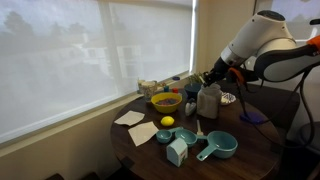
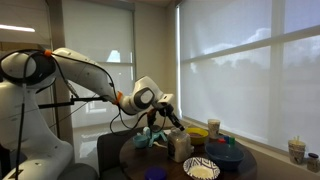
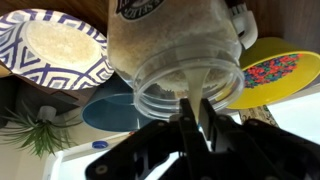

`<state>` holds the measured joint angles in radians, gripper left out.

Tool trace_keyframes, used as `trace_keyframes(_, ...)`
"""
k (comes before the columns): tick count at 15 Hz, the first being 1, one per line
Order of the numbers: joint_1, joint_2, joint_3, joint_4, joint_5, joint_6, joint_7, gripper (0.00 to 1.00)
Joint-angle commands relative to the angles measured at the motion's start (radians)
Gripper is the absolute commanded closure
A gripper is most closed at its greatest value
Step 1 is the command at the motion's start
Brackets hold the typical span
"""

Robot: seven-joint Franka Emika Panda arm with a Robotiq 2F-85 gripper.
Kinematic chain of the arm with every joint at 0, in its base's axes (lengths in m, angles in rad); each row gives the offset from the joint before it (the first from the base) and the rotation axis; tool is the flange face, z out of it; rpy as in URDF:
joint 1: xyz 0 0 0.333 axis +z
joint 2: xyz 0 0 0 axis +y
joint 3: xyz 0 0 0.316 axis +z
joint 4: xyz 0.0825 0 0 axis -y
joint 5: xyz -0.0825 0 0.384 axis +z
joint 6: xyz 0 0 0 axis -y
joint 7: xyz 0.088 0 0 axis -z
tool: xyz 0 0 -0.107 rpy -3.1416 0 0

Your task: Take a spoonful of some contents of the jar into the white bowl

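The clear jar (image 3: 185,45) holds a pale grainy filling and fills the middle of the wrist view, its open mouth toward the camera. My gripper (image 3: 190,108) is shut on a white spoon (image 3: 183,88) whose handle runs from between the fingers into the jar's mouth; the spoon's bowl is hidden inside. The white bowl (image 3: 55,45), with a blue pattern on its inside, sits beside the jar. In both exterior views the gripper (image 1: 212,76) (image 2: 166,108) hovers right above the jar (image 1: 208,101) (image 2: 181,146) on the round table, with the white bowl (image 2: 201,168) near the table's edge.
A yellow bowl (image 1: 166,101) (image 3: 272,68) with colourful pieces stands next to the jar. A blue plate (image 3: 110,110), blue measuring cups (image 1: 221,146), a lemon (image 1: 167,122), napkins (image 1: 143,133) and a paper cup (image 2: 213,127) lie on the dark round table (image 1: 250,155). Window blinds are close behind.
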<state>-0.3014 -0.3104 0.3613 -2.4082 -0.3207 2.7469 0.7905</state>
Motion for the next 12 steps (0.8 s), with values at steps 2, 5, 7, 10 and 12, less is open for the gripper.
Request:
trace_keyframes(2,0.089,0.01,-0.093,0.029,0.067,-0.111,0.004,0.97)
trace_keyframes(5,0.099,0.007,-0.125,0.039,0.062,-0.131,0.024,0.97)
trace_keyframes(7,0.099,0.008,-0.135,0.043,0.053,-0.124,0.037,0.97)
trace_keyframes(10,0.083,0.012,-0.129,0.059,0.031,-0.138,0.092,0.97)
trace_keyframes(12,0.07,0.015,-0.116,0.073,0.004,-0.163,0.162,0.97)
